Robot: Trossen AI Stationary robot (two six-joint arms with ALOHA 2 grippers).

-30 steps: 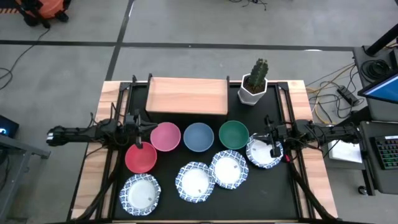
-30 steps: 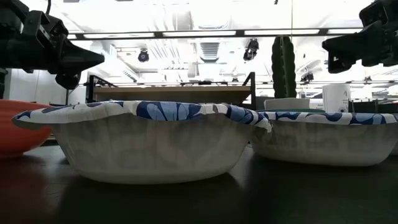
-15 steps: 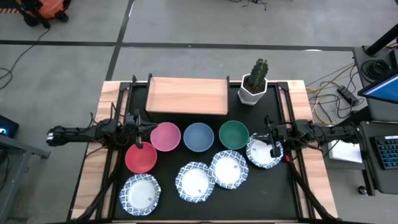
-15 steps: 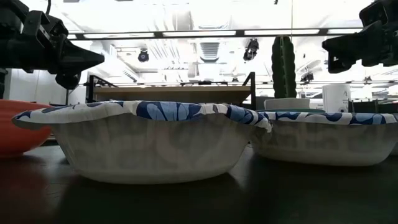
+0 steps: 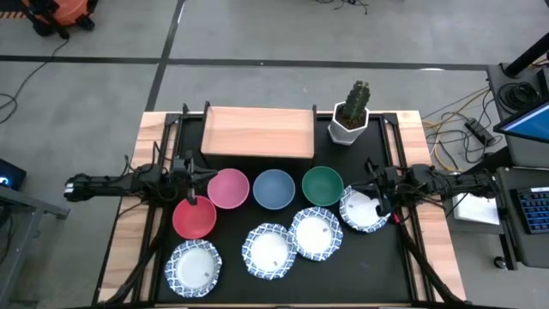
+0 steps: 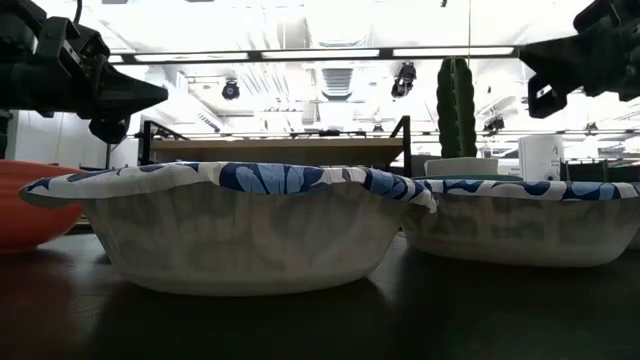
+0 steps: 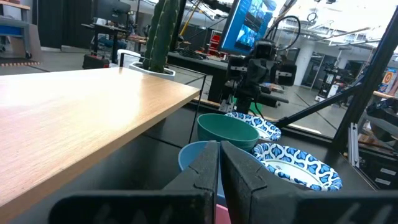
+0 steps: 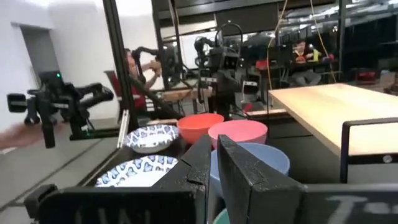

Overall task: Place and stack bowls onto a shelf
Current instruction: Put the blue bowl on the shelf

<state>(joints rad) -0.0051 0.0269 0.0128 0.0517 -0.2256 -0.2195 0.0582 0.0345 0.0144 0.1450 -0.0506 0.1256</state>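
Note:
Four plain bowls stand on the black tabletop in the high view: red [image 5: 195,217], pink [image 5: 227,189], blue [image 5: 274,189], green [image 5: 322,185]. Several white bowls with blue patterned rims sit nearer, one [image 5: 269,250] in the middle and one [image 5: 364,211] on the right. The light-wood shelf [image 5: 257,132] lies behind them with a bare top. My left gripper [image 5: 210,173] is shut and hovers above the pink bowl's left rim, touching nothing. My right gripper [image 5: 369,184] is shut and hovers above the far edge of the rightmost white bowl.
A white faceted pot with a cactus [image 5: 350,120] stands right of the shelf, at the table's far right. Black frame rails [image 5: 163,154] run along both table sides. In the low view two white bowls [image 6: 240,225] fill the foreground.
My right gripper has risen a little and tipped, as the low view shows. The bowls and my left arm have kept still.

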